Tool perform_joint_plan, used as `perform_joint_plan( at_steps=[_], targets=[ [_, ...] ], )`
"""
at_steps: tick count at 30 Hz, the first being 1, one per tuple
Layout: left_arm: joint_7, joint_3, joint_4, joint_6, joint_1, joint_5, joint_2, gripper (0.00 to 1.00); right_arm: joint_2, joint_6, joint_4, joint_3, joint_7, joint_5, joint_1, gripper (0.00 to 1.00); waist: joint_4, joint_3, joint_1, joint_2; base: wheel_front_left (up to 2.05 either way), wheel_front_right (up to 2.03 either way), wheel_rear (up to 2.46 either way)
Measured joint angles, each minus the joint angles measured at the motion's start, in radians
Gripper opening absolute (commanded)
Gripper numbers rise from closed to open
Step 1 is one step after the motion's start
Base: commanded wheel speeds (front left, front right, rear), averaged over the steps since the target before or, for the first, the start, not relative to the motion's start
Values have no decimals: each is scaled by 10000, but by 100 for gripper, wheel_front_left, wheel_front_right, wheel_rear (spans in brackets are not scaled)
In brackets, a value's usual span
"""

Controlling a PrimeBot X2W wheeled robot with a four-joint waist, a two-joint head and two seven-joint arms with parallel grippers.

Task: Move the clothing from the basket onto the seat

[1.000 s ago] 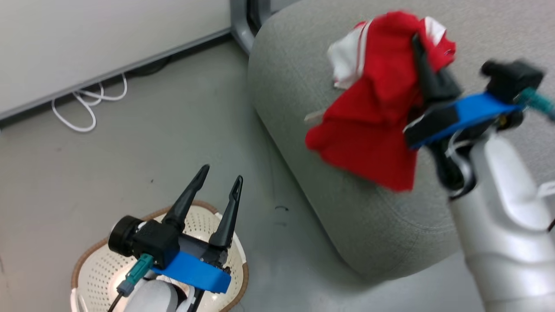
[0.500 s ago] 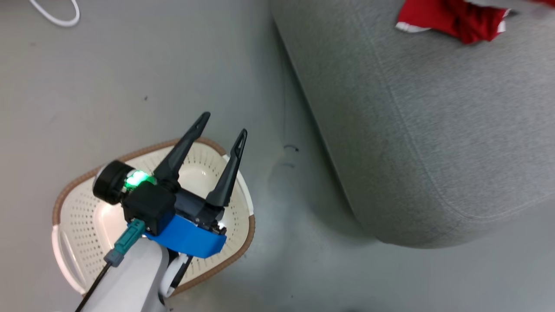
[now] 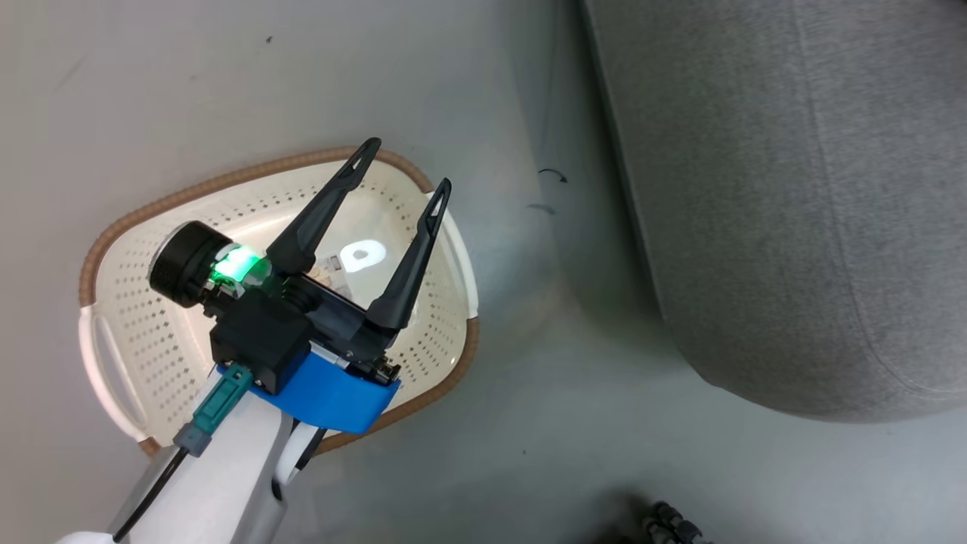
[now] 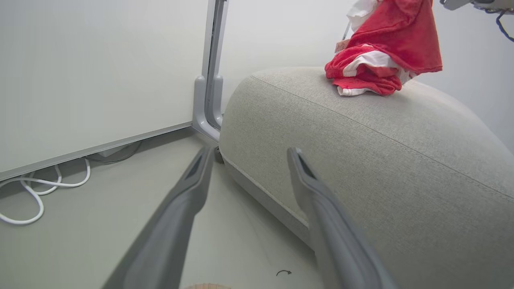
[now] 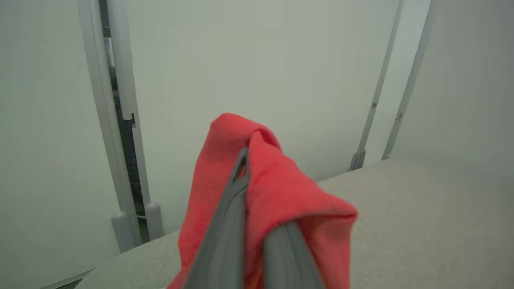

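Observation:
The cream basket [image 3: 249,168] with its brown rim stands on the floor at the lower left, and I see no clothing inside it. My left gripper [image 3: 408,163] hangs open over it, nothing between its fingers [image 4: 192,188]. The grey seat [image 3: 793,189] lies to the right. In the left wrist view one red and white garment [image 4: 361,76] lies crumpled on top of the seat [image 4: 381,152], and a second red garment [image 4: 397,36] hangs just above it. My right gripper [image 5: 253,168] is shut on that red garment [image 5: 281,192], held over the seat [image 5: 421,208].
A white cable [image 4: 36,188] loops on the floor by the wall. A grey partition post [image 4: 209,100] stands right behind the seat's end. Bare floor separates basket and seat, with a small dark mark [image 3: 555,175]. A dark part of my base [image 3: 668,521] shows at the bottom.
The head camera has tilted down: the basket now shows whole, and the red garment and right arm have left that view. The left gripper stays open over the basket.

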Motion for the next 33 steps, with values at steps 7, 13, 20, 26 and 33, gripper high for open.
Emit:
perform_joint_plan(
  at_steps=[7, 13, 20, 26, 33],
  targets=[
    [0, -44, 25, 0, -127, 54, -33, 100, 165, -2, 1797, -581, 228, -303, 570, 53, 388, 137, -1, 0, 0, 0, 0],
    [0, -61, 209, 0, -97, 50, -151, 100, 228, -2, 2713, -499, 617, -548, 626, 100, 471, -157, -1, 0, 0, 0, 0],
    [0, -104, 556, 0, 55, -134, -418, 100, 318, -2, 3068, -21, 543, -652, 1101, 100, 519, -933, -2, 0, 0, 0, 0],
    [0, 104, 1080, 0, 434, -318, -759, 100, 454, -2, 3181, 663, 405, -978, 2025, 100, 620, -1944, -3, 0, 0, 0, 0],
    [0, 594, 1580, -2, 1176, -470, -1179, 100, 871, -2, 2637, 1503, -111, -518, 3395, 100, 786, -3297, -4, 0, 0, 0, 0]
  ],
)
